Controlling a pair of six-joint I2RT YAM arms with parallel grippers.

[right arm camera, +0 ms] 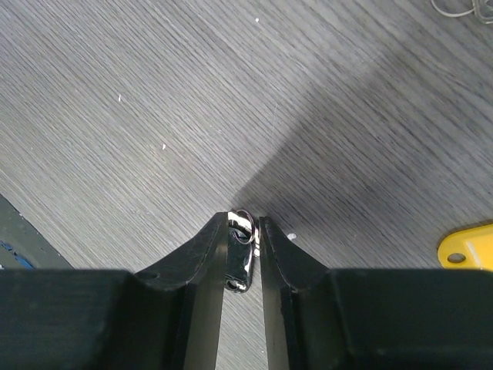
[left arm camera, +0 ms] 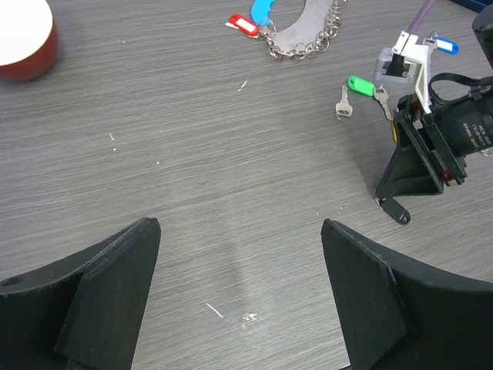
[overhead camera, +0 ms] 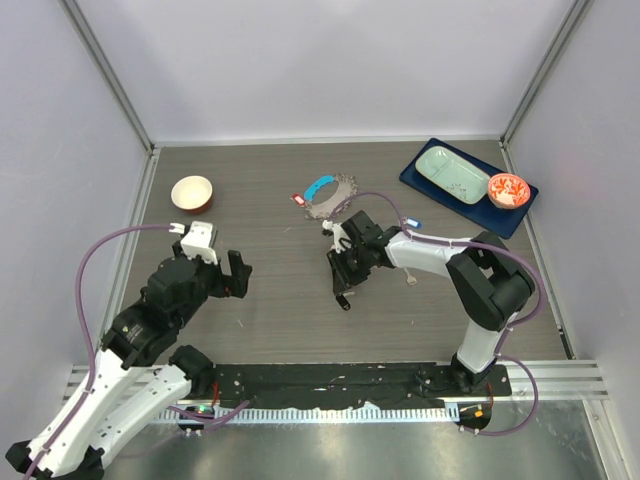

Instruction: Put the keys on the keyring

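The keyring (overhead camera: 330, 195) lies at the table's far middle, a grey chain loop with a blue strap (overhead camera: 320, 186) and a red tag (overhead camera: 298, 198); it also shows in the left wrist view (left arm camera: 304, 37). My right gripper (overhead camera: 344, 296) is closing on a black key (right arm camera: 243, 258) tag with a small silver ring, lying on the table. A green key (left arm camera: 360, 85), a plain silver key (left arm camera: 343, 104) and a blue-tagged key (left arm camera: 444, 46) lie loose near the right arm. A yellow tag (right arm camera: 466, 248) lies to the right of my right gripper. My left gripper (left arm camera: 240, 227) is open and empty.
A white bowl (overhead camera: 192, 192) stands at the far left. A dark blue tray (overhead camera: 425, 183) at the far right holds a pale green dish (overhead camera: 452, 174) and a red bowl (overhead camera: 507, 189). Grey walls close in the table's sides and back.
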